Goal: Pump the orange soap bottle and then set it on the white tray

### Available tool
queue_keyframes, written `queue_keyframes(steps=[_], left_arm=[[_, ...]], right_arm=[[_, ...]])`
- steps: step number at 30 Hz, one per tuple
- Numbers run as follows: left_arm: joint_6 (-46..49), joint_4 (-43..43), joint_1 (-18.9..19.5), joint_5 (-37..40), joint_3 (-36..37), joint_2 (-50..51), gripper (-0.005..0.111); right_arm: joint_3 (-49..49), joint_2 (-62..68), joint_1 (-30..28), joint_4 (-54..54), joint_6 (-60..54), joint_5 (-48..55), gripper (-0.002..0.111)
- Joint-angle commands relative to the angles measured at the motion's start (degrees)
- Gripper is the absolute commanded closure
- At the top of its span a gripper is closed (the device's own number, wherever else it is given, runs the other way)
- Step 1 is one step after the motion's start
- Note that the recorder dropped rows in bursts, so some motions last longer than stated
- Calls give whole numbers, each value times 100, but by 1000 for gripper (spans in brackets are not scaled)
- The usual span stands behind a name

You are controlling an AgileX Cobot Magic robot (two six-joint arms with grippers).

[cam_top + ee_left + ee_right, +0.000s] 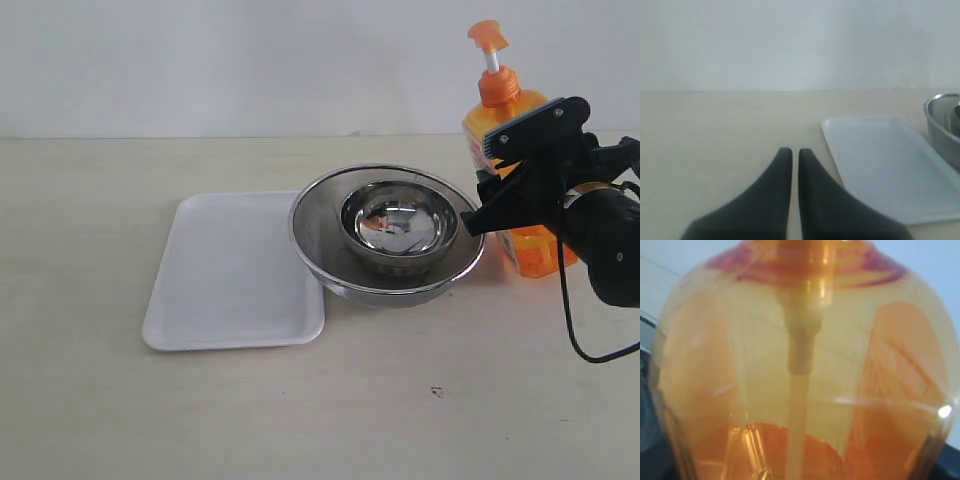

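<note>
The orange soap bottle stands upright at the table's right side, its pump head raised on the white stem. My right gripper reaches in from the right, one black finger on each side of the bottle's body, pressed against it. In the right wrist view the translucent orange bottle fills the frame and hides the fingers. The white tray lies flat at the left with nothing on it. Well above the table, my left gripper is shut on nothing.
Two nested steel bowls stand between the tray and the bottle, the big one's rim overlapping the tray's right edge. The bowl's rim also shows in the left wrist view. A black cable hangs from the right arm.
</note>
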Motion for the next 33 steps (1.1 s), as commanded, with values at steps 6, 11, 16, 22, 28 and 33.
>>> queue_keyframes(steps=[6,11,16,22,28,33], left_arm=[[-597,-220,3,-2405,14,-21,102],[-388,-220,3,-2422,-158,264,102],[-388,-192,3,-2255,-627,1015,102],[-388,164,3,-2266,-1207,2106,102],[-388,293,3,-2266,-1755,3082,102],[-434,550,3,-2255,-2246,3897,102]], right_arm=[[-81,-86,-5,-94,-46,-540,109],[-81,-86,-5,-94,-46,-540,109],[-81,-86,-5,-94,-46,-540,109],[-81,-86,-5,-94,-46,-540,109],[-81,-86,-5,-94,-46,-540,109],[-81,-86,-5,-94,-46,-540,109]])
